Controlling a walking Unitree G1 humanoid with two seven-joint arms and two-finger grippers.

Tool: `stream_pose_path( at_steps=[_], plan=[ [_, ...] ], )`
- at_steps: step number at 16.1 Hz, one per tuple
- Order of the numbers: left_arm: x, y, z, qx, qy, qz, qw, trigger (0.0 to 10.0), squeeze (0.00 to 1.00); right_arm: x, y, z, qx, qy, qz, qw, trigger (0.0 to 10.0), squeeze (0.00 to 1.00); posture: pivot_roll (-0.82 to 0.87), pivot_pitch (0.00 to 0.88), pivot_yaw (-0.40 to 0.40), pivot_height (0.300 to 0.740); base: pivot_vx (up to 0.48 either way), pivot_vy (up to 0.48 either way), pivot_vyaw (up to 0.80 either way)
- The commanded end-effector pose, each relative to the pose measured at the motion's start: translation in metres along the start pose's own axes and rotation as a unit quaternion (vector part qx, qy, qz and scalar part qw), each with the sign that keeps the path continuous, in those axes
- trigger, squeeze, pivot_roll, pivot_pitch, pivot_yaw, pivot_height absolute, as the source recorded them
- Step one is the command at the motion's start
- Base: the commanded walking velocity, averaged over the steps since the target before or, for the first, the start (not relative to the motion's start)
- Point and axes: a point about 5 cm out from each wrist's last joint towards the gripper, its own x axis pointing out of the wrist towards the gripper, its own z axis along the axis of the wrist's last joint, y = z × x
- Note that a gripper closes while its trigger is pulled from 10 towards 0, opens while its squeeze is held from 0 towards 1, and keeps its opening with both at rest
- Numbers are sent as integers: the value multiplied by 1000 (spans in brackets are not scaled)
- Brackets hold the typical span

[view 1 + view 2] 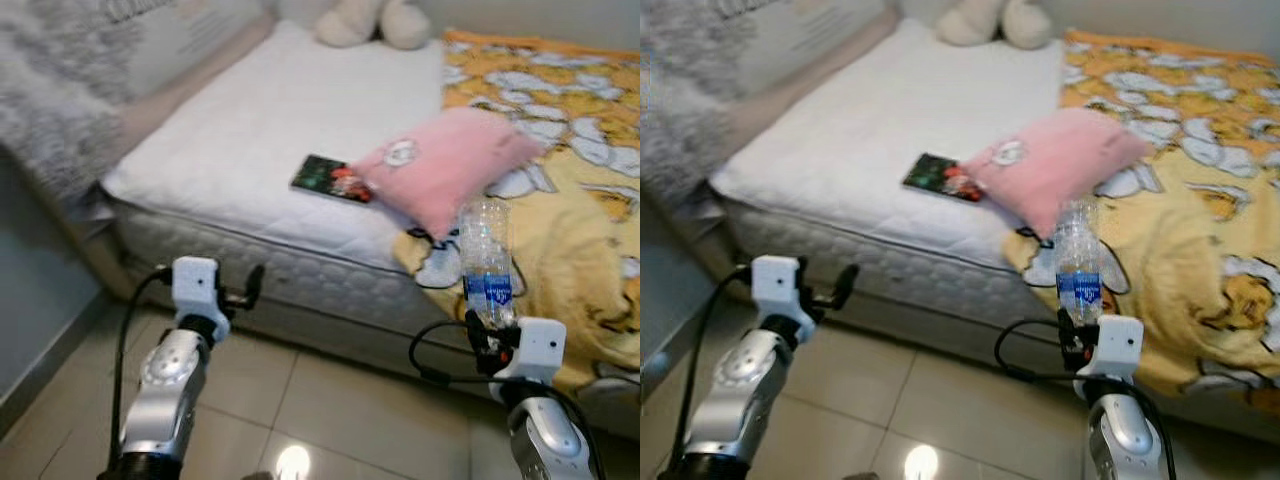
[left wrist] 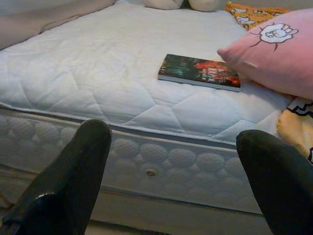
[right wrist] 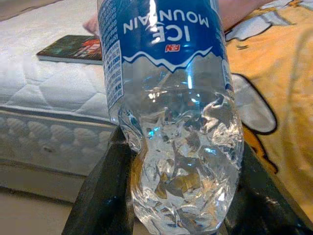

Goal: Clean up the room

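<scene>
A clear, crumpled plastic bottle (image 1: 487,262) with a blue label is gripped upside down in the right hand (image 1: 484,335), before the bed (image 1: 250,150). The left hand (image 2: 176,186) is held wide apart, empty, facing a book (image 1: 332,178) beside a pink pillow (image 1: 450,160).

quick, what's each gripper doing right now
Left gripper: open, holding nothing, facing the mattress.
Right gripper: closed on the plastic water bottle.

book (image 1: 333,179) lies on the mattress (image 1: 250,140), just left of the pillow (image 1: 450,165).
</scene>
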Motion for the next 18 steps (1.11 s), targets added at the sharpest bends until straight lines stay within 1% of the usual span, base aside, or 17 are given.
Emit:
stream_pose_path(
  at_steps=[1,2,5,8,10,11,13,14,15,16,17,18],
  plan=[
    [1,1,1,8,-4,0,1000,10000,0,5,1,9,10,-27,0,1000,10000,0,-132,0,21,740,0,0,650],
    [2,0,1,6,-4,0,1000,10000,0,5,-1,10,11,-27,0,1000,10000,0,-134,0,20,740,0,-401,650],
    [5,-12,6,2,-21,-17,1000,10000,0,6,-6,10,11,-24,-7,1000,10000,0,-131,0,7,740,0,-480,642],
    [4,-13,8,-5,-33,-15,999,10000,0,7,-7,11,12,-23,-7,1000,10000,0,-127,0,-11,740,0,-457,640],
    [7,-18,12,-3,-40,-21,999,10000,0,8,-9,16,5,-27,-5,1000,10000,0,-128,0,-16,740,0,-463,641],
    [10,-20,14,-11,-43,-20,999,10000,0,8,-9,17,-2,-28,2,1000,10000,0,-125,0,-12,740,0,0,638],
    [13,-21,14,-8,-39,-21,999,10000,0,7,-13,14,-9,-22,5,1000,10000,0,-124,0,-6,740,0,0,634],
    [12,-21,12,-4,-36,-24,999,10000,0,9,-14,15,-2,-23,-2,1000,10000,0,-128,0,-7,740,0,0,613],
    [9,-18,10,8,-31,-24,999,10000,0,11,-11,18,4,-27,1,1000,10000,0,-126,0,-9,740,0,0,613],
    [6,-15,6,11,-23,-20,999,10000,0,11,-8,17,7,-27,7,1000,10000,0,-123,0,-10,740,0,0,613],
    [5,-14,1,5,-14,-12,1000,10000,0,12,-7,16,11,-24,9,1000,10000,4,-123,0,-13,740,0,0,600],
    [6,-18,1,3,-14,-14,1000,10000,0,11,-8,15,12,-22,9,1000,10000,4,-128,0,-11,740,0,0,606]
  ],
)
